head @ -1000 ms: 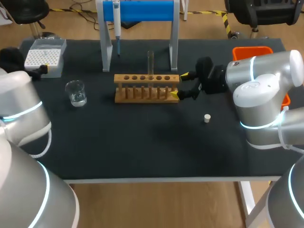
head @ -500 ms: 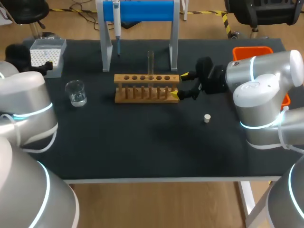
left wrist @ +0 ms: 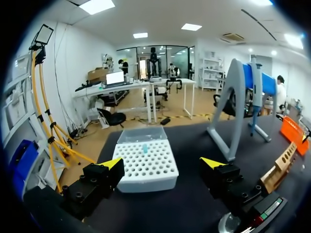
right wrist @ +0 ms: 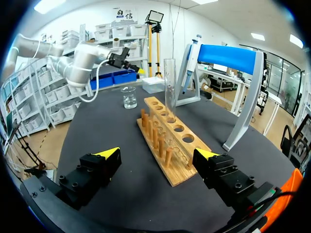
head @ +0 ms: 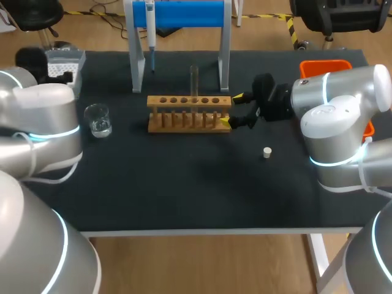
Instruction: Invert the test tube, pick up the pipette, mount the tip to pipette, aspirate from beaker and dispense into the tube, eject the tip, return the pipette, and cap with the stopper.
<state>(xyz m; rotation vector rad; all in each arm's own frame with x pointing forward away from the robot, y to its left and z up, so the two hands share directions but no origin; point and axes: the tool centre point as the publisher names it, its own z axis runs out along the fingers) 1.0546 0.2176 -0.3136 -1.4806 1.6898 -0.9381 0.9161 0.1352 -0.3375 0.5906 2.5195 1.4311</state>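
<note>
The table (head: 184, 184) is covered in black; the rack (head: 184, 117) is finished in pale wood; the tip box (left wrist: 147, 165) is dotted white.

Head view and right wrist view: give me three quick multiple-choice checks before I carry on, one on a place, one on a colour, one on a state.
1. Where does the stopper lie relative to the wooden rack?
A. Left of it
B. On top of it
C. Right of it, off its end

2. What colour is the pipette stand's top bar?
A. Blue
B. Red
C. Green

3. What state is the right claw in?
A. Shut on the stopper
B. Open, holding nothing
C. Shut on the wooden rack

Answers:
1. C: in the head view the stopper sits alone past the rack's right end.
2. A: the bar shows bright blue in both views.
3. B: its yellow-tipped fingers stand wide apart, and the rack's end between them touches neither.
</note>
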